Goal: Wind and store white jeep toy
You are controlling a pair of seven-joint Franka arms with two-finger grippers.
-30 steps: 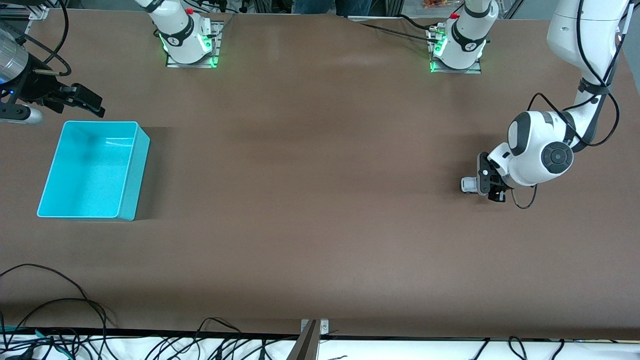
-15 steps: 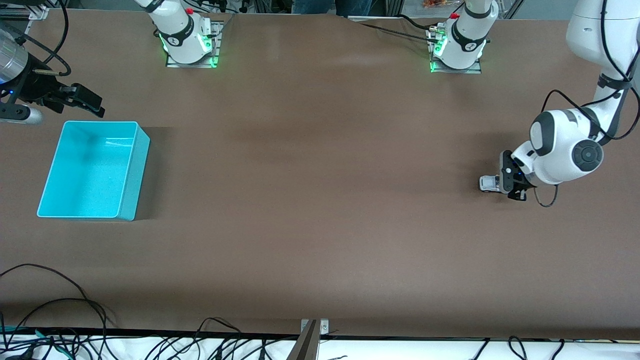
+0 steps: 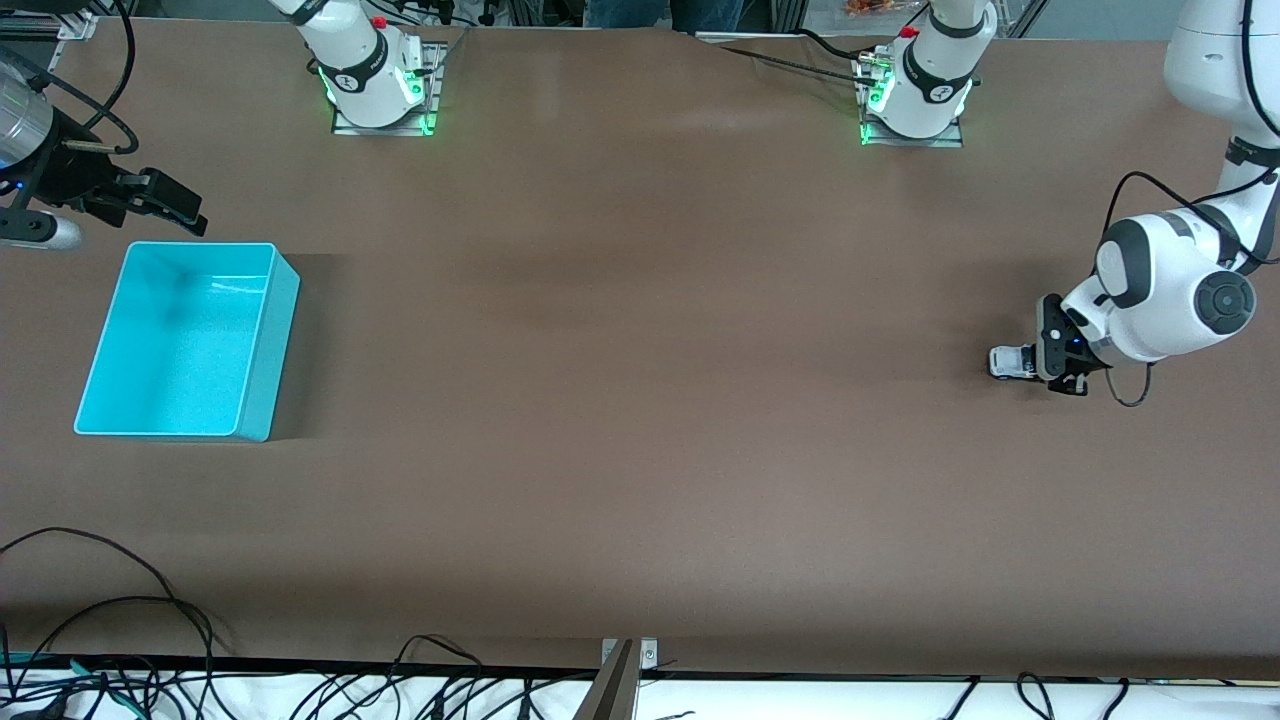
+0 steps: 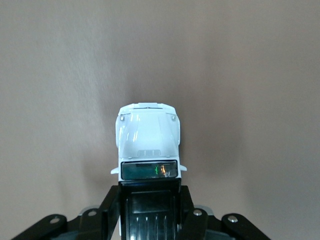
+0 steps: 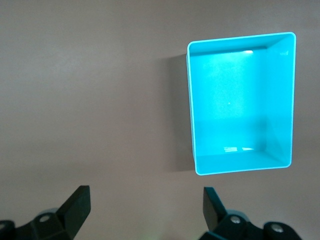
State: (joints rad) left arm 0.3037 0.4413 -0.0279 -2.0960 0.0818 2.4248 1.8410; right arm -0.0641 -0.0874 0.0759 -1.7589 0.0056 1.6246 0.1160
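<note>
The white jeep toy (image 3: 1010,362) is down at the brown tabletop near the left arm's end. My left gripper (image 3: 1047,363) is shut on its rear part. In the left wrist view the jeep toy (image 4: 147,137) shows its white hood and windshield, pointing away from the left gripper (image 4: 150,202), whose black fingers (image 4: 111,205) press against both sides of the black roof. The turquoise bin (image 3: 284,300) stands empty at the right arm's end. My right gripper (image 3: 168,206) hovers open beside the bin's edge that lies farther from the front camera. In the right wrist view the right gripper (image 5: 145,202) holds nothing, and the bin (image 5: 190,105) is seen from above.
Both arm bases (image 3: 378,80) (image 3: 915,90) stand along the table edge farthest from the front camera. Loose black cables (image 3: 110,610) and a metal bracket (image 3: 620,665) lie at the edge nearest it.
My left gripper has slid toward the left arm's end of the table, taking the jeep toy with it. The right arm has barely moved.
</note>
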